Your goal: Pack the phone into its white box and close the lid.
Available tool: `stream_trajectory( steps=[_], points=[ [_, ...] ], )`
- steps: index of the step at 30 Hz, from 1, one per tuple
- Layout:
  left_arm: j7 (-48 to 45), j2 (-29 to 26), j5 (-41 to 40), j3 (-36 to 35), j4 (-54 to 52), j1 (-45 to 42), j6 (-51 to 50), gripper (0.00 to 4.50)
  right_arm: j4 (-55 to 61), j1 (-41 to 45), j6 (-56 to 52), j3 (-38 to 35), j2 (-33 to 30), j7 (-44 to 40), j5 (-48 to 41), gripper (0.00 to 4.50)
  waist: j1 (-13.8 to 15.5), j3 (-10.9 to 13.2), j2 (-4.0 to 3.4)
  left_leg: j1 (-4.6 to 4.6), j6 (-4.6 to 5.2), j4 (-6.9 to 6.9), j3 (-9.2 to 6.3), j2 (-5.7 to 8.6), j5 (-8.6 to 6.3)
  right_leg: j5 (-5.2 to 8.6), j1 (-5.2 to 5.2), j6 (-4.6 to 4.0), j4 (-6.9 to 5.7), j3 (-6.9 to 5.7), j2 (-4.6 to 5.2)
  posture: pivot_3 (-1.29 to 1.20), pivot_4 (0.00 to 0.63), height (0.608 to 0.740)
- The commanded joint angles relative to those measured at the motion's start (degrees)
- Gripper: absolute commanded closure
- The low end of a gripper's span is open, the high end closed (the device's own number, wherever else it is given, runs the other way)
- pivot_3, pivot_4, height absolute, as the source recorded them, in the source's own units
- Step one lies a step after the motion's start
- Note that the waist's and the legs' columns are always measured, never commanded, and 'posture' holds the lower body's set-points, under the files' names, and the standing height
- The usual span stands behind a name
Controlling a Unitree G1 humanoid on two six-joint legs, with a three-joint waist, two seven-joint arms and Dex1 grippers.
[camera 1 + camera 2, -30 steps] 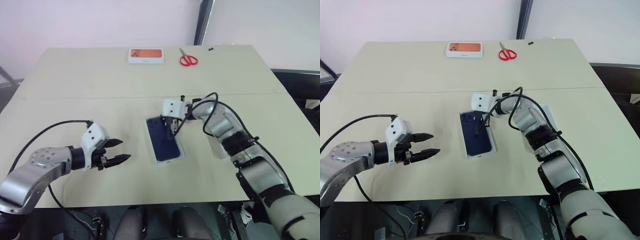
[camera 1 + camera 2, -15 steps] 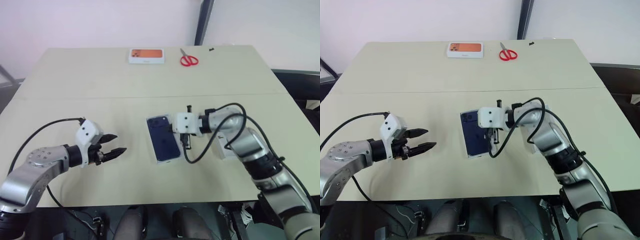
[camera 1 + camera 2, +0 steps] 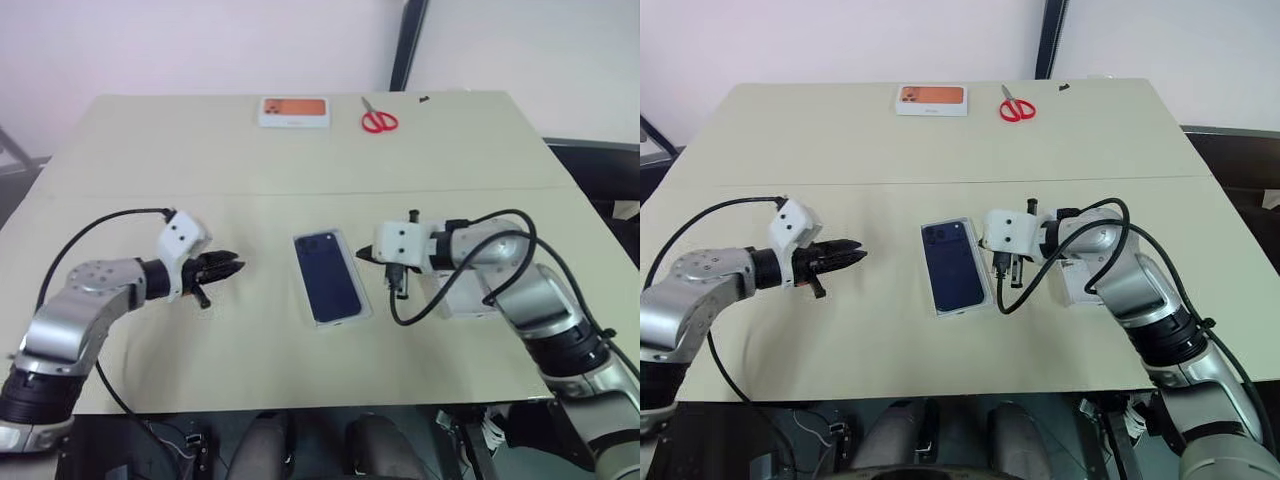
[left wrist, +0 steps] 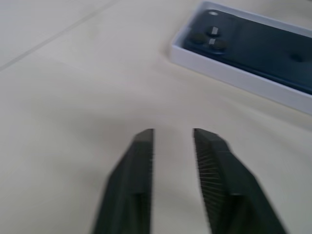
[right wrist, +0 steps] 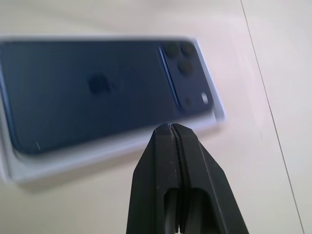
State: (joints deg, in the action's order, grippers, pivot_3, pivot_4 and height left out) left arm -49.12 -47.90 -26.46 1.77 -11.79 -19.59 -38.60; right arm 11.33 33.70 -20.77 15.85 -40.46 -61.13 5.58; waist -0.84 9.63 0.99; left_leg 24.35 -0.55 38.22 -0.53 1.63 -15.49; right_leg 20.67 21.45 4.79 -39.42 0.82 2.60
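The dark blue phone (image 3: pixel 330 277) lies back-up inside the white box (image 3: pixel 352 318) at the table's middle, camera cluster at its far left corner. My right gripper (image 3: pixel 368 256) hangs just right of the box, shut and empty, its tips close to the box wall (image 5: pixel 73 156) and the phone (image 5: pixel 97 87). My left gripper (image 3: pixel 228 266) hovers low over bare table left of the box, fingers drawn together, holding nothing; its wrist view shows the phone (image 4: pixel 253 44) ahead. A white rectangular piece, seemingly the lid (image 3: pixel 462 297), lies partly hidden under my right arm.
At the table's far edge sit a white box with an orange-printed top (image 3: pixel 293 110) and red scissors (image 3: pixel 378 121). A seam (image 3: pixel 150 194) crosses the tabletop. Cables loop from both wrists.
My right gripper drew back from above the phone to the right of the box, still shut. My left gripper moved forward toward the table's far side and its fingers closed.
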Motion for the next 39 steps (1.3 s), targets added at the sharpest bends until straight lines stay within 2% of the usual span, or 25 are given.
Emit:
stream_trajectory(
  steps=[1, 5, 10, 14, 18, 24, 31, 39],
  points=[
    [-3.22, -0.48, 2.79, 7.35, -0.21, -7.48, -5.06, 4.47, -0.9, 0.87, 1.73, -0.95, -1.37, 0.9, 0.96, 4.5, 0.05, 0.0, 0.0, 0.0, 0.0, 0.01, 0.0, 0.0, 0.0, 0.0, 0.0, 0.0, -0.01, 0.0, -0.01, 0.0, 0.15, 0.74],
    [-5.67, 0.97, 4.81, 15.4, 0.43, -14.5, -11.38, 4.47, -1.76, -0.04, 3.41, 0.31, -2.37, 0.72, 2.14, 4.5, 0.07, 0.0, 0.0, 0.01, 0.01, 0.04, 0.01, 0.01, 0.0, 0.0, -0.04, 0.0, 0.0, 0.01, -0.02, 0.0, 0.15, 0.74],
    [-4.34, 6.45, 5.27, 20.06, -0.52, -19.05, -17.52, 4.47, -1.08, -2.13, 3.84, 2.59, -2.26, 0.18, 3.3, 4.5, 0.0, 0.0, 0.01, 0.02, 0.01, 0.05, 0.01, 0.0, 0.01, 0.0, -0.02, 0.01, -0.01, 0.02, -0.03, 0.0, 0.15, 0.74],
    [-3.27, 8.45, 5.7, 22.67, -2.31, -19.52, -20.56, 4.47, 0.03, -3.42, 3.88, 4.04, -1.95, 0.1, 4.06, 4.5, 0.04, 0.0, 0.01, 0.02, 0.0, 0.07, 0.01, 0.0, 0.02, 0.0, -0.01, 0.01, -0.03, 0.03, -0.03, 0.0, 0.15, 0.74],
    [-2.19, 8.6, 8.61, 25.79, -2.6, -19.28, -20.01, 4.47, 0.26, -3.88, 4.02, 4.66, -1.56, 0.26, 4.52, 4.5, 0.1, 0.0, 0.01, 0.02, 0.0, 0.12, 0.01, 0.0, 0.02, 0.0, -0.04, 0.01, -0.04, 0.03, -0.03, 0.0, 0.15, 0.74],
    [1.34, 16.24, 9.79, 25.73, 0.27, -20.62, -20.51, 4.47, 1.11, -4.22, 3.65, 4.46, -1.94, -0.5, 3.85, 4.5, 0.9, -0.01, 0.0, 0.02, 0.03, 0.36, -0.01, 0.0, 0.0, 0.0, -0.16, 0.01, -0.05, 0.0, -0.02, 0.0, 0.15, 0.74],
    [0.92, 20.51, 15.3, 31.15, 5.53, -24.15, -14.81, 4.47, 3.89, -6.77, 2.06, 3.03, -3.97, -1.51, 3.22, 4.5, 1.93, -0.04, -0.05, 0.02, 0.2, 0.77, -0.07, 0.01, -0.11, 0.0, -0.42, 0.02, -0.06, -0.06, -0.02, 0.0, 0.15, 0.74],
    [-2.28, 24.97, 17.06, 32.36, 9.31, -25.89, -11.31, 4.47, 6.92, -9.67, -0.47, 0.11, -6.61, -1.97, 3.07, 4.5, 1.85, -0.08, -0.1, -0.01, 0.24, 0.87, -0.11, 0.02, -0.12, 0.0, -0.55, 0.02, -0.05, -0.1, -0.02, 0.0, 0.15, 0.74]
  ],
)
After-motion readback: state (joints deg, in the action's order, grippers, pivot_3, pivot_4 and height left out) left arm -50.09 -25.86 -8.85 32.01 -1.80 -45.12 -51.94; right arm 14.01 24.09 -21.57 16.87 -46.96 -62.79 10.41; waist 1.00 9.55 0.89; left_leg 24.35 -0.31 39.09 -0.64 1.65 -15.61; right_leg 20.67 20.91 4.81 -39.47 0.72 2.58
